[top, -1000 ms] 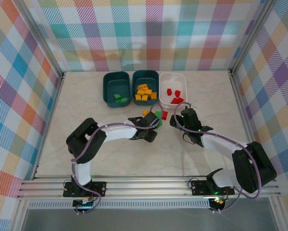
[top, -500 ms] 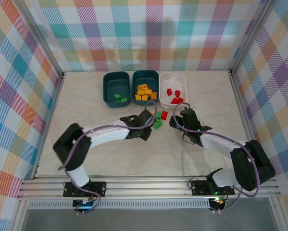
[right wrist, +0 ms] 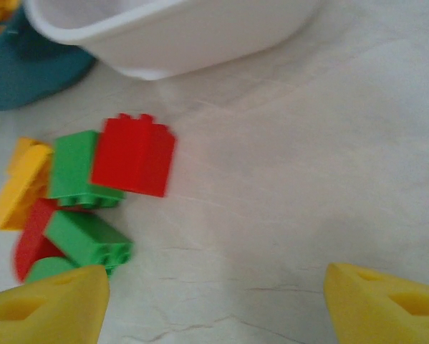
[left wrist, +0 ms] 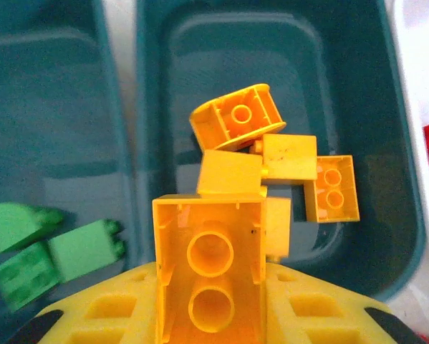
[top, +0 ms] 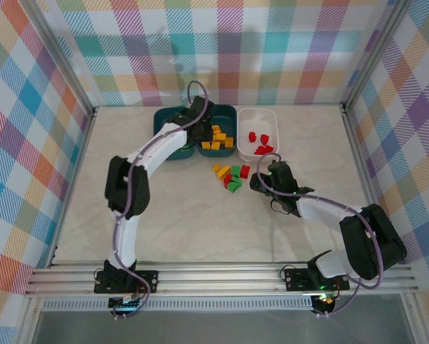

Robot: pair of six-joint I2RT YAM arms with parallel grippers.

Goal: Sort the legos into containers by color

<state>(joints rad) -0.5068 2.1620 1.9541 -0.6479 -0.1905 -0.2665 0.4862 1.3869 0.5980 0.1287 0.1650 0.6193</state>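
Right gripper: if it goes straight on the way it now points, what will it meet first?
Probably the wall of the white plastic tub, across bare table. The open right gripper would pass beside the red plastic brick, though depth is unclear.

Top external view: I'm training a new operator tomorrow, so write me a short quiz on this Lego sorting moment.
1. True or false: the left pincer grips a green brick.
2. Which tub holds the red bricks? A) left teal tub B) middle teal tub C) white tub
3. How many colours are in the loose pile beside the open right pincer?
Key: 1 false, it grips a yellow brick; 2 C; 3 three: red, green, yellow.
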